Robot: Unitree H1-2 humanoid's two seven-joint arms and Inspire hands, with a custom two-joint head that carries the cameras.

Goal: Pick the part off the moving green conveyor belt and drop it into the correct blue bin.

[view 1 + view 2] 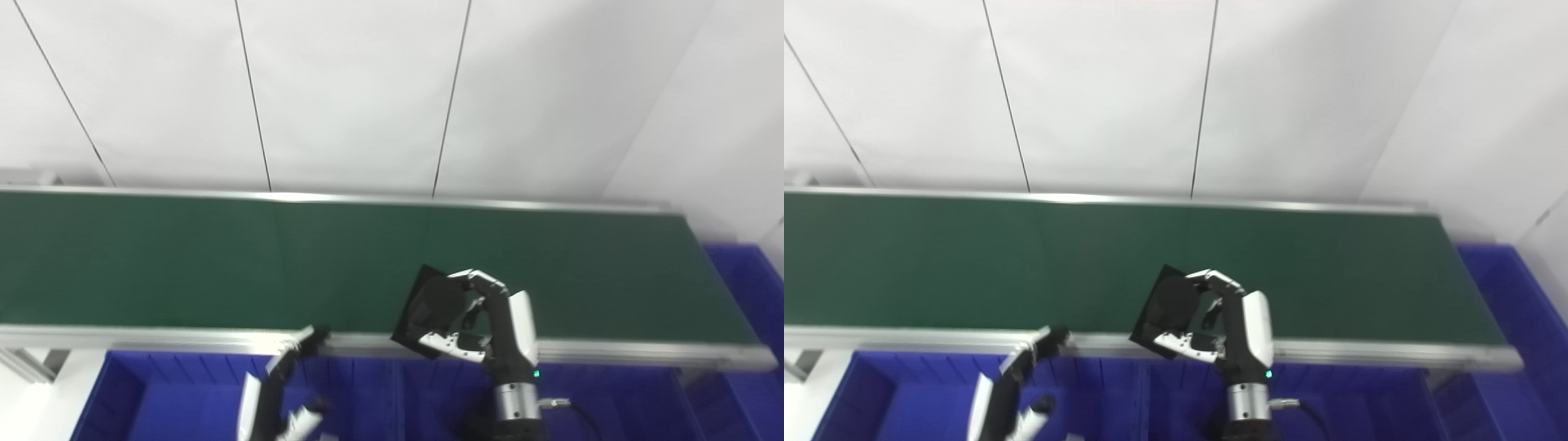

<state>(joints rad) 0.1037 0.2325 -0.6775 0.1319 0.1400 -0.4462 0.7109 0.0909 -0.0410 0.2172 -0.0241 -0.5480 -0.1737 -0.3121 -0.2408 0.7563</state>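
The part is a black square plate (421, 309) with a thick round black piece standing out from it, also seen in the right eye view (1165, 306). My right hand (484, 321) is shut on it, fingers over its top edge and thumb under its lower edge, holding it tilted above the near rail of the green conveyor belt (245, 263). My left hand (288, 380) is open and empty, fingers apart, low over the blue bin (177, 392) in front of the belt, its fingertips near the rail.
Blue bins run along the front below the belt, with a divider (401, 392) between them. Another blue bin (744, 288) stands past the belt's right end. A white panelled wall rises behind the belt.
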